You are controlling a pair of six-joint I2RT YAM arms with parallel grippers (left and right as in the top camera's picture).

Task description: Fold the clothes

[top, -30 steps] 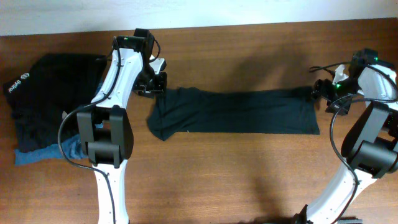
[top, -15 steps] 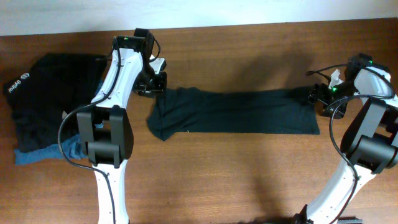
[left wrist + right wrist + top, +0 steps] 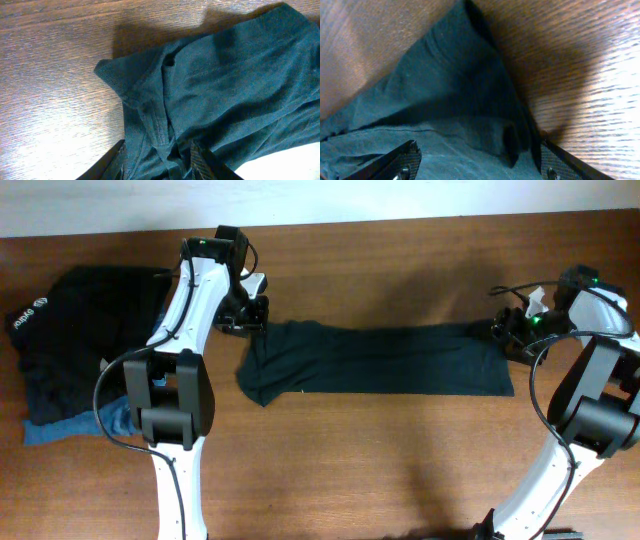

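A long dark fabric garment (image 3: pixel 400 360), folded into a narrow strip, lay flat across the middle of a brown wooden table (image 3: pixel 400 470), reaching from one robot arm to the other. At the end with a ribbed, collar-like edge, the left gripper (image 3: pixel 159 165) was partly open above the fabric, holding nothing. At the opposite end, the right gripper (image 3: pixel 477 162) was released and spread wide, its two fingers straddling the strip's back corner without pinching it. A heap of other black clothes (image 3: pixel 80 330), one with white lettering, sat at the table's left side, near the strip but not touching it, with a piece of blue denim (image 3: pixel 60 430) showing at its front edge. The garment looked light, thin and limp. It would likely sag and crumple wherever unsupported, and slide easily on the smooth wood. The best holds seemed to be the two back corners, gripped through every layer so the fold held together when lifted.
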